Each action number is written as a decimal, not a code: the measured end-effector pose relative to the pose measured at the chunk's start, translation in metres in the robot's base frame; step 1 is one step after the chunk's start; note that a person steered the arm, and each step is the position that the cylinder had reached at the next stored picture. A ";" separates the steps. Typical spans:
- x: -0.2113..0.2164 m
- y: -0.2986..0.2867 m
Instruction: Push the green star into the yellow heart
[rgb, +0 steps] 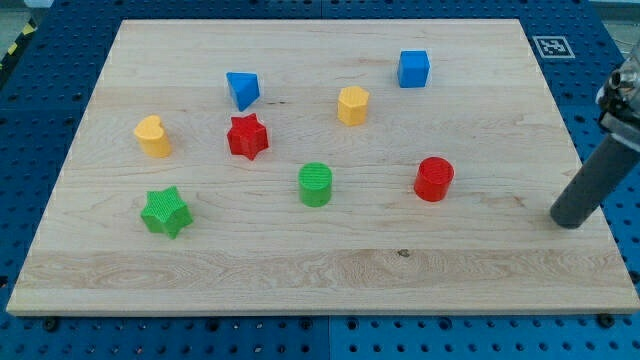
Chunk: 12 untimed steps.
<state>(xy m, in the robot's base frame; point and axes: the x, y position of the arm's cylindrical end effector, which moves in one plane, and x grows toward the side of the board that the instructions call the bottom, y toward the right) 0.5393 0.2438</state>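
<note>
The green star (165, 212) lies on the wooden board (320, 270) at the view's lower left. The yellow heart (153, 136) sits above it, near the left edge, a clear gap between them. My tip (570, 221) rests on the board near the view's right edge, far to the right of both blocks. The dark rod rises from it toward the upper right.
A red star (247, 136) lies right of the yellow heart. A blue triangular block (243, 89), a yellow hexagon (352, 104) and a blue cube (413, 68) sit toward the top. A green cylinder (315, 184) and a red cylinder (434, 178) sit mid-board.
</note>
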 end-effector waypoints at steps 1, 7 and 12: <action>0.011 -0.035; 0.013 -0.105; 0.037 -0.286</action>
<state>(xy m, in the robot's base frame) 0.5762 -0.0420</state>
